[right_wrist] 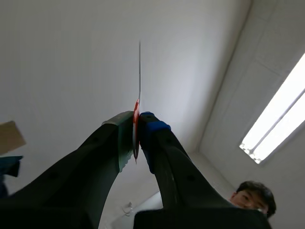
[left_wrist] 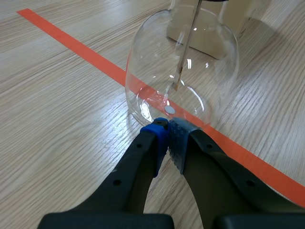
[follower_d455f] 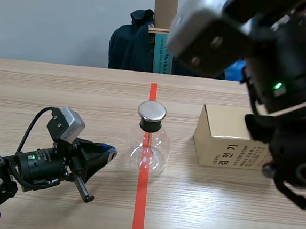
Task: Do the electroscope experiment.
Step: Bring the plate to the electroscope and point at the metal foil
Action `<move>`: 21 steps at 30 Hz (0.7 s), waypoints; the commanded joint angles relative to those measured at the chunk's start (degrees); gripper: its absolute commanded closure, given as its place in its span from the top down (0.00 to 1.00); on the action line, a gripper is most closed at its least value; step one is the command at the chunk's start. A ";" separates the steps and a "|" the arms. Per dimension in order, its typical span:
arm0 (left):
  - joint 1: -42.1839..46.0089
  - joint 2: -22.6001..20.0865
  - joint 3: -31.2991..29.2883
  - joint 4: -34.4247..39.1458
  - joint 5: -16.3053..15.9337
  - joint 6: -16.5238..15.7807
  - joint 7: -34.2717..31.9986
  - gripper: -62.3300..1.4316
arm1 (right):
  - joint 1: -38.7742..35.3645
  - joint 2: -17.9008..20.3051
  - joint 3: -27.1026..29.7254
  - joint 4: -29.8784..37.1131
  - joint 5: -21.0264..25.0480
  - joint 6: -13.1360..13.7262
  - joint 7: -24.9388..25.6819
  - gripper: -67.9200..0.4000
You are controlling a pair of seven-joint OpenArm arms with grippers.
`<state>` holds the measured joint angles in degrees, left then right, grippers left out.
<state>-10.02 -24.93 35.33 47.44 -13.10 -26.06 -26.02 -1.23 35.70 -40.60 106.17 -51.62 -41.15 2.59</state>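
Note:
The electroscope, a clear glass flask with a round metal cap, stands on the orange-red line at the table's middle. In the left wrist view the flask shows a thin rod hanging inside. My left gripper lies low just left of it, shut on nothing, its fingertips close to the glass base. My right arm is raised across the upper right. Its gripper points at the ceiling, shut on a thin strip seen edge-on, red where it is held.
A tan cardboard box sits right of the flask, under the raised arm. A dark jacket and books stand behind the table's far edge. A person and a ceiling light show in the right wrist view.

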 commanded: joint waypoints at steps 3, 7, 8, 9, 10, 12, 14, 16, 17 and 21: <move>-0.28 0.15 -0.48 1.22 -0.74 0.04 -1.16 0.07 | 1.11 0.02 -3.80 -4.83 -0.66 -0.57 1.42 0.02; -0.28 0.15 -0.48 1.22 -0.74 0.04 -1.16 0.07 | 1.09 0.00 -7.37 -10.21 -0.68 -0.57 3.26 0.02; -0.28 0.15 -0.48 1.22 -0.74 0.04 -1.16 0.07 | 1.09 0.00 -8.00 -11.21 -0.68 -0.50 3.43 0.02; -0.28 0.15 -0.48 1.22 -0.74 0.04 -1.16 0.07 | 1.09 0.00 -8.57 -12.04 -0.68 -0.33 3.41 0.02; -0.28 0.15 -0.48 1.22 -0.74 0.04 -1.16 0.07 | 1.09 0.00 -8.98 -12.74 -0.66 0.02 3.39 0.02; -0.28 0.15 -0.48 1.22 -0.74 0.04 -1.16 0.07 | 1.09 0.00 -9.55 -13.86 -0.63 1.01 3.34 0.02; -0.28 0.15 -0.48 1.22 -0.74 0.04 -1.16 0.07 | 1.07 0.00 -9.81 -14.95 -0.61 2.03 3.32 0.02; -0.28 0.15 -0.48 1.22 -0.74 0.04 -1.16 0.07 | 1.07 0.00 -9.86 -16.22 -0.50 2.21 3.30 0.02; -0.28 0.15 -0.48 1.22 -0.74 0.04 -1.16 0.07 | 1.07 0.00 -9.86 -16.96 -0.44 2.21 3.21 0.02; -0.28 0.15 -0.48 1.22 -0.74 0.04 -1.16 0.07 | 1.07 0.00 -9.86 -19.47 -0.22 2.23 2.73 0.02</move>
<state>-10.02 -24.93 35.33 47.44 -13.10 -26.06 -26.02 -0.84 35.70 -51.03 86.21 -52.07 -38.33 5.52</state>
